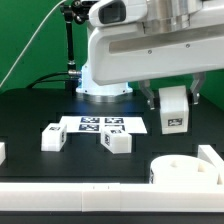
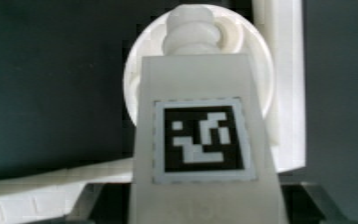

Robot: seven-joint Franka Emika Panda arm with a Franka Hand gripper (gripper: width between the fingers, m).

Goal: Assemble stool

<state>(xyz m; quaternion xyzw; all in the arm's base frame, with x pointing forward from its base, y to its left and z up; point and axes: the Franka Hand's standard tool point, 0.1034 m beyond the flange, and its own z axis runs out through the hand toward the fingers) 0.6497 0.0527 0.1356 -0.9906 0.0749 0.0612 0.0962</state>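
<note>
Looks early in the assembly. Shows no leg joined to the seat (image 1: 185,172) so far, at least on the part in view: a round rimmed disc low at the exterior view's right, its near side cut off by the white front rail (image 1: 100,195). Finds two legs loose on the black table (image 1: 30,110): the left leg (image 1: 52,136) toward the exterior view's left, and the middle leg (image 1: 117,142) just in front of the marker board (image 1: 95,124). Places both well apart from the seat and apart from each other. Counts only the held leg (image 1: 173,112) as in work, clear of the table, above and behind the seat, tag toward the camera.

Leaves, as a judgement, nearly everything to do: bringing the held leg to the seat and fixing it there, then the same for the two on the table.

As for the gripper (image 1: 172,100): closed on the held leg, one finger at each side, with an opening set by the leg's width, neither wide nor fully narrow. Appears to touch nothing else. From the wrist view, gives mostly this leg (image 2: 202,130), upright between the jaws, with its rounded end (image 2: 194,40) pointing away toward a pale curve behind, probably the seat (image 2: 144,55). Cannot tell from either view how firm the grip is.
</note>
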